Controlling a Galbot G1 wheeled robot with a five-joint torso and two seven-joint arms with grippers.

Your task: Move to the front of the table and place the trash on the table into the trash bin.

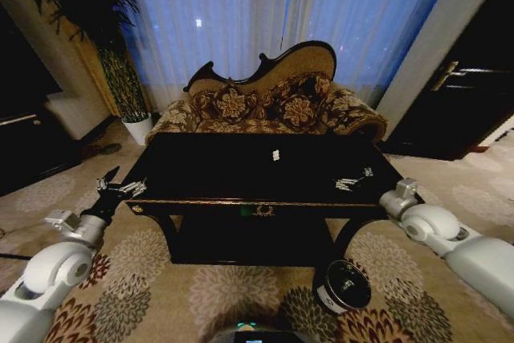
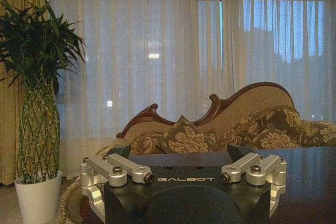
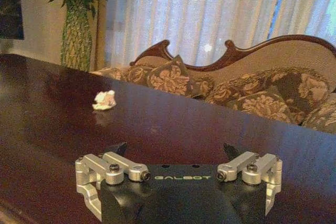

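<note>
The black table (image 1: 210, 173) with gold trim stands right in front of me. A small white crumpled paper bit (image 1: 275, 154) lies near the middle of its top; in the right wrist view this paper bit (image 3: 104, 100) rests well ahead of the fingers on the table (image 3: 47, 124). My right gripper (image 1: 354, 182) hovers open over the table's right front part, with nothing in the right gripper (image 3: 176, 149). My left gripper (image 1: 120, 189) is open at the table's left front corner; the left gripper (image 2: 177, 153) holds nothing. The black trash bin (image 1: 344, 285) with a round white label sits on the carpet by the table's front right leg.
A brown floral sofa (image 1: 265, 102) stands directly behind the table, before white curtains. A tall potted plant (image 1: 120, 78) is at the back left, and a dark door (image 1: 466, 102) at the right. Patterned carpet (image 1: 161, 287) lies open on both sides of the table.
</note>
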